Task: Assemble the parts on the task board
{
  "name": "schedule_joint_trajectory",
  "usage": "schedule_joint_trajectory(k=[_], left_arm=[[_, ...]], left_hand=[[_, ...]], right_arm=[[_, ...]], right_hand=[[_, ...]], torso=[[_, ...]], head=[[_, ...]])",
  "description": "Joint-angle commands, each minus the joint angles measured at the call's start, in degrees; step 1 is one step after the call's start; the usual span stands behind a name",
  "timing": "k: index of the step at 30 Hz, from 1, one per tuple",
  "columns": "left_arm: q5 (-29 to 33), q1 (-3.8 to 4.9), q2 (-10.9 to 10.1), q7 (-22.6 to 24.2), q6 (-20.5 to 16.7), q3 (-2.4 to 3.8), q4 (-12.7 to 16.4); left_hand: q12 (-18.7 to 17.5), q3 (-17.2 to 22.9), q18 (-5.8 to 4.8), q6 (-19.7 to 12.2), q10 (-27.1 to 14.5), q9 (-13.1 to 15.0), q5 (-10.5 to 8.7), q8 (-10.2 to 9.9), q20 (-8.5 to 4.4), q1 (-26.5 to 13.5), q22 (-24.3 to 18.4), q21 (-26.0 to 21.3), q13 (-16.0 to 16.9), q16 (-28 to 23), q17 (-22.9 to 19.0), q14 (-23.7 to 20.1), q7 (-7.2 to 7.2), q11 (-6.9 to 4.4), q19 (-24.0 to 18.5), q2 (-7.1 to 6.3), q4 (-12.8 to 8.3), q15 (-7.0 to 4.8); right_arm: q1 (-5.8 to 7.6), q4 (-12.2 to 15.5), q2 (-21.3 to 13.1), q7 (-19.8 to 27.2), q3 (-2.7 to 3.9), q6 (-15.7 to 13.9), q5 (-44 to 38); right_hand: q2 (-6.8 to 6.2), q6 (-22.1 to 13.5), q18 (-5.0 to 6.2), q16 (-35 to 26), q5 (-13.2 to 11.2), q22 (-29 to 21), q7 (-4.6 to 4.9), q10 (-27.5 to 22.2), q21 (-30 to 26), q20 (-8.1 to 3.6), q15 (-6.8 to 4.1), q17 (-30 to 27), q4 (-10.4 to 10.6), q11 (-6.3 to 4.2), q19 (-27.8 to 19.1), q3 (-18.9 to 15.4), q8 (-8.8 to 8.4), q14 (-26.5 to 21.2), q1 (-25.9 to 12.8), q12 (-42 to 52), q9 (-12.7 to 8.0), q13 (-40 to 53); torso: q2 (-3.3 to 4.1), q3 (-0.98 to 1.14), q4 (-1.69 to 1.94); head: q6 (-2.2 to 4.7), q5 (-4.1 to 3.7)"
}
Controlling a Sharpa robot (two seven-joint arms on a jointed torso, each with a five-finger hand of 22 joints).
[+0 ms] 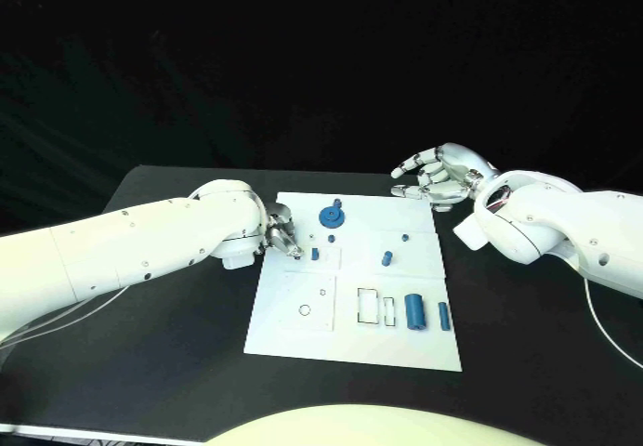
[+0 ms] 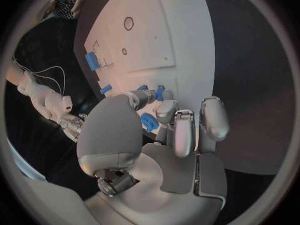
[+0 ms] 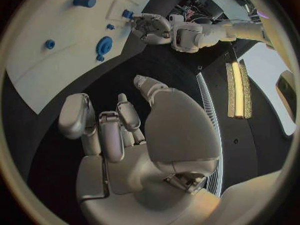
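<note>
The white task board [image 1: 297,327] lies in the middle of the table. My left hand [image 1: 284,236] is at the board's left edge, and a small blue peg [image 1: 314,252] stands on the board just beside its fingertips. A blue gear [image 1: 331,218] stands just beyond that hand. Two small blue pieces [image 1: 387,257] sit mid-board. Two blue cylinders [image 1: 415,311] lie near the right edge. My right hand [image 1: 436,177] hovers past the board's far right corner, with fingers loosely bent and nothing in them.
Outlined slots [image 1: 366,306] and a small round hole [image 1: 306,308] mark the board's near half. Black table [image 1: 161,372] surrounds the board. My left arm [image 1: 121,251] lies across the table's left side and my right arm [image 1: 563,228] across its right.
</note>
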Motion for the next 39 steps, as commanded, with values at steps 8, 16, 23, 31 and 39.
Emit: schedule_joint_trajectory(k=[8, 16, 23, 31, 39], left_arm=[[-0.1, -0.11, -0.1, 0.3, 1.3, 0.14, -0.3], [1.0, -0.08, -0.2, 0.5, 1.3, 0.36, -0.9], [2.8, 0.16, -0.1, 0.5, 4.3, 0.94, -1.6], [4.3, 1.17, 0.6, 1.0, 10.6, 1.51, -3.2], [5.3, 2.03, 2.7, 1.4, 14.8, 1.65, -6.2]], left_hand=[[-0.1, 9.3, -0.36, 1.4, 0.3, 0.1, 0.08, 0.3, 0.16, -0.1, 0.1, 0.2, -0.3, 0.1, 11.8, 5.1, -1.11, 0.1, 0.4, 0.76, -8.7, -0.33], [-0.2, 9.4, -0.38, 1.4, 0.2, 0.1, 0.04, 0.3, 0.16, -0.2, 0.2, 0.3, -0.5, 0.1, 11.8, 5.1, -1.1, 0.1, 0.4, 0.84, -8.8, -0.33], [-0.7, 9.8, -0.33, 1.2, -0.2, 0.2, -0.44, 0.3, 0.2, -0.8, -0.1, 0.1, -1.3, 0.0, 11.6, 5.0, -0.95, 0.24, 0.2, 1.22, -8.8, -0.24], [-1.2, 9.7, -0.25, 0.9, -0.6, 0.2, -0.88, 0.3, 0.27, -1.3, -0.5, -0.1, -2.1, 0.0, 11.6, 5.0, -0.85, 0.35, -0.1, 1.45, -8.8, -0.13], [-1.5, 9.6, -0.17, 0.7, -0.9, 0.3, -1.12, 0.2, 0.32, -1.4, -0.9, -0.3, -2.6, -0.1, 11.5, 5.0, -0.8, 0.41, -0.4, 1.43, -9.0, -0.08]], right_arm=[[-0.07, 0.0, 0.1, 0.6, 0.01, 0.6, -0.3], [-0.09, 0.0, 0.1, 0.6, 0.01, 0.6, -0.3], [-0.19, -0.2, 0.2, 0.6, 0.01, 0.7, -0.3], [-0.35, -0.4, 0.4, 0.6, 0.01, 0.8, -0.3], [-0.46, -0.5, 0.6, 0.6, 0.01, 0.9, -0.3]], right_hand=[[0.09, -0.3, 0.69, -0.2, 0.3, 0.0, -0.21, -0.3, -0.3, 0.03, -0.14, 4.5, 0.3, -0.01, -0.3, 0.1, 0.22, 3.3, 0.4, -0.4, 0.1, 0.0], [0.15, -0.3, 0.66, -0.2, 0.3, 0.0, -0.21, -0.3, -0.3, 0.03, -0.14, 4.7, 0.3, -0.01, -0.2, 0.1, 0.26, 3.3, 0.4, -0.4, 0.1, 0.0], [0.15, -0.3, 0.66, -0.2, 0.3, 0.0, -0.21, -0.3, -0.3, 0.03, -0.14, 4.7, 0.3, -0.01, -0.2, 0.1, 0.26, 3.3, 0.4, -0.4, 0.1, 0.0], [0.15, -0.3, 0.66, -0.2, 0.3, 0.0, -0.21, -0.3, -0.3, 0.03, -0.14, 4.7, 0.3, -0.01, -0.2, 0.1, 0.26, 3.3, 0.4, -0.4, 0.1, 0.0], [0.15, -0.3, 0.66, -0.2, 0.3, 0.0, -0.21, -0.3, -0.3, 0.03, -0.14, 4.7, 0.3, -0.01, -0.2, 0.1, 0.26, 3.3, 0.4, -0.4, 0.1, 0.0]], torso=[[0.05, -0.03, -0.02], [0.05, -0.01, -0.02], [0.03, 0.0, -0.01], [0.0, 0.05, -0.01], [0.01, 0.03, -0.04]], head=[[0.06, -0.04], [0.07, -0.12], [0.01, -0.13], [-0.13, -0.14], [-0.21, -0.04]])
